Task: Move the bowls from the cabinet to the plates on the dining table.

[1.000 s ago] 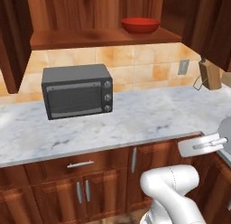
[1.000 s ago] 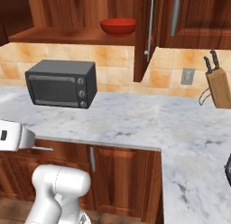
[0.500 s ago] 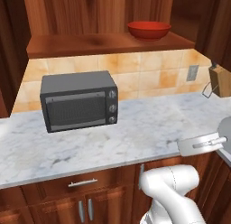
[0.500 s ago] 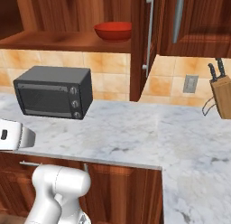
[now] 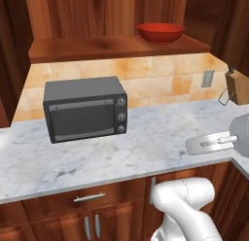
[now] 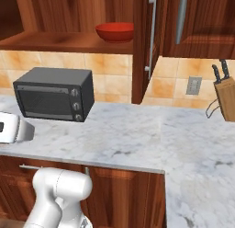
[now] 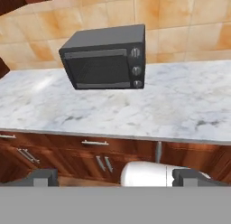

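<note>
In the left base view, a dark toaster oven (image 5: 85, 109) sits left of centre on the marble counter (image 5: 146, 147), its knobs on its right side. Above it, in the upper part of the frame, the open cabinet (image 5: 107, 45) shelf runs across, and the red bowl (image 5: 160, 32) rests upright on it toward the upper right. At the right edge stands a knife block (image 5: 237, 87) against the tiled wall. In the right base view the red bowl (image 6: 115, 31) lies at upper centre, just left of a cabinet door's silver bar handle (image 6: 151, 31). In the hand view, the gripper (image 7: 117, 178) at the bottom edge stands wide, fingertips far apart and holding nothing.
</note>
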Robot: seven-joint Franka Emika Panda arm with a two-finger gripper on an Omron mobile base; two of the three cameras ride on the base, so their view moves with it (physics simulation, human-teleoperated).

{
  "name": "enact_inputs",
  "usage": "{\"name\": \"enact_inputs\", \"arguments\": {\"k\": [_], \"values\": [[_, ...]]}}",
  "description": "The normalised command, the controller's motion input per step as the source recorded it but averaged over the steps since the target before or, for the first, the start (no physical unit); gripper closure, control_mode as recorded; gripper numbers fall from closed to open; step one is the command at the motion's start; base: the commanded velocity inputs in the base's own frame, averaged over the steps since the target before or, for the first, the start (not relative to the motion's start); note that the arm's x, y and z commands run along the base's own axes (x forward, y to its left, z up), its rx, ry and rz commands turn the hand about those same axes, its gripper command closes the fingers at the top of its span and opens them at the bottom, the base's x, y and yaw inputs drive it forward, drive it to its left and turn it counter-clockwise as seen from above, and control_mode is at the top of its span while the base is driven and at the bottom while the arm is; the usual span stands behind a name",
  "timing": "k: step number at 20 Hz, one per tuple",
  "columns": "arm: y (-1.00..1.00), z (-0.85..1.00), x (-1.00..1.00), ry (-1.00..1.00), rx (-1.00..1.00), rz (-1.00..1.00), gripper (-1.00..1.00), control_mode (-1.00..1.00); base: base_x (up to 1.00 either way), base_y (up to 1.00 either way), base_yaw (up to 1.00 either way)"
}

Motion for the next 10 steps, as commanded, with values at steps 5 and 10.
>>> {"name": "enact_inputs", "arguments": {"k": [5,10], "values": [[0.06,0.63,0.05,-0.01,0.0,-0.19,-1.0,-1.0,0.0,0.0,0.0],[-0.1,0.63,0.0,-0.05,0.03,-0.17,-1.0,-1.0,0.0,0.0,0.0]]}}
